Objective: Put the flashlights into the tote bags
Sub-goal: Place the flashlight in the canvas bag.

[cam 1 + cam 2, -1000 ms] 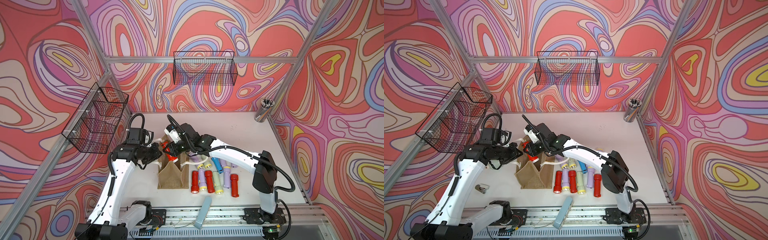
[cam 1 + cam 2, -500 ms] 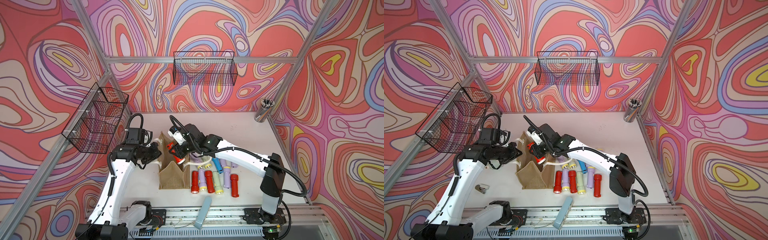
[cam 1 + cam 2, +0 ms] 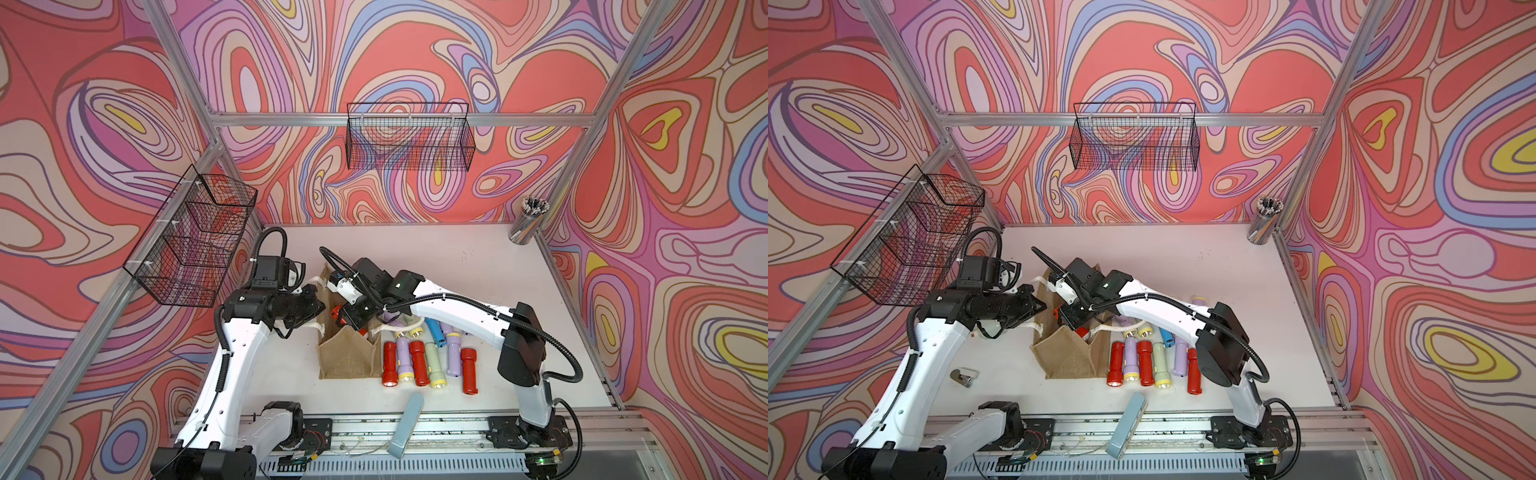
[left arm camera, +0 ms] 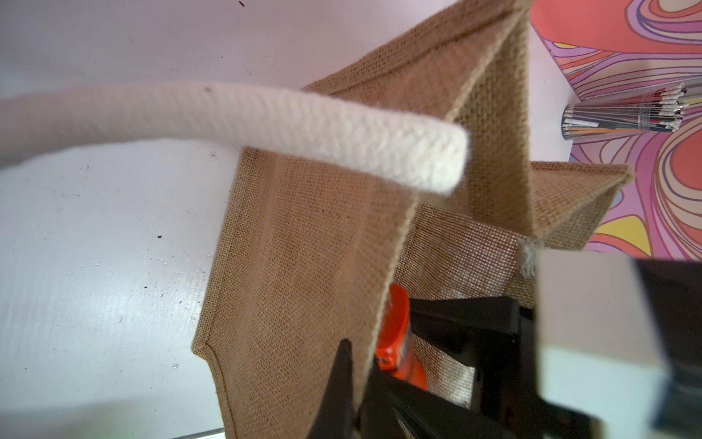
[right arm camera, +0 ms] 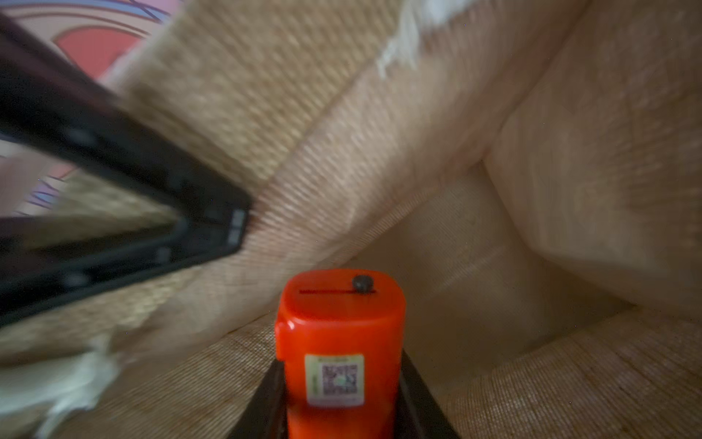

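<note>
A red flashlight (image 5: 338, 342) sits clamped in the right pincer (image 3: 351, 316), its butt end pointing into the open mouth of the tote bag (image 3: 347, 353). The tan bag stands on the bench (image 3: 415, 257) with its near wall folded in. The left pincer (image 3: 316, 306) is closed on the bag's left wall at the rim, and a white rope handle (image 4: 266, 129) curves past it. Just to the right of the bag, the other flashlights (image 3: 419, 361) lie on the bench in a loose row of red, lilac, pale green and one blue, the nearest one just beside the bag. A grey-blue bar (image 3: 405, 424) lies at the front edge. A cup of pens (image 3: 528, 224) stands in the far right corner, well apart.
</note>
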Action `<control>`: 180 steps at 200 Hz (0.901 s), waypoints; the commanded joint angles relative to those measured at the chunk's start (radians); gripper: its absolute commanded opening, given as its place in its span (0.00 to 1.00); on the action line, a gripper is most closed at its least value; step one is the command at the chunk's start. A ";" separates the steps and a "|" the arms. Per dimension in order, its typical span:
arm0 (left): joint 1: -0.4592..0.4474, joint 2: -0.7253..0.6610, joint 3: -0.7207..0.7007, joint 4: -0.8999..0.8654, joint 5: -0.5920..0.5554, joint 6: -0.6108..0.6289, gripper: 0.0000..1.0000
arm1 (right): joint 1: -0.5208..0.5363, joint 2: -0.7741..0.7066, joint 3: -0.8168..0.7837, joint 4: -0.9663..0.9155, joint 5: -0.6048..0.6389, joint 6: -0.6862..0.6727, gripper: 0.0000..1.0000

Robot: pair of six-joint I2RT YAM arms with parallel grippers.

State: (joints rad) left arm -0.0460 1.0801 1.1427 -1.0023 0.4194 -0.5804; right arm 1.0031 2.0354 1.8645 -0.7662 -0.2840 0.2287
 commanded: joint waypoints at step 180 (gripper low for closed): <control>0.003 -0.025 -0.039 0.002 -0.006 -0.017 0.00 | 0.006 0.281 0.147 -0.272 0.164 0.056 0.00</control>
State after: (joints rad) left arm -0.0460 1.0542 1.1122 -0.9916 0.4225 -0.5884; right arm 1.0096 2.2868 2.0140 -1.0035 -0.1272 0.2714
